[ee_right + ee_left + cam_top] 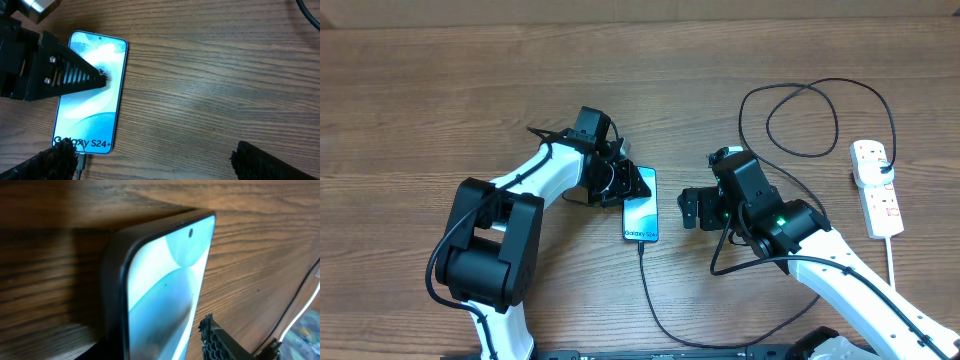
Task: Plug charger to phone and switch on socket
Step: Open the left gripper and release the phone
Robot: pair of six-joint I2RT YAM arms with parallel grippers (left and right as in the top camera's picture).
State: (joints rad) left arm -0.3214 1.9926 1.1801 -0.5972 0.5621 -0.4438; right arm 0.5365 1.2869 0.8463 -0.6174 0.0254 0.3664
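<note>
A: Black charger (650,300) looks seated in the phone (641,208), mid-tabletop (420,80).
B: The socket (876,195)?
A: Far right, switching left to do, I'd judge. The right fingers (260,160) are spread beside the phone. The left fingers (75,77) lie over its screen, grip unclear.

White arms (535,170), black joints (485,245), ribbed black fingers (70,77).

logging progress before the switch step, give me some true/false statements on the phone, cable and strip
The phone lies screen up. True.
The cable reaches the phone's bottom edge. True.
The right end effector grips the phone. False: it is open, beside the phone, not touching.
The strip touches the phone. False: it lies far to the phone's right.
A finger of the left end effector rests on the screen. True.
</note>
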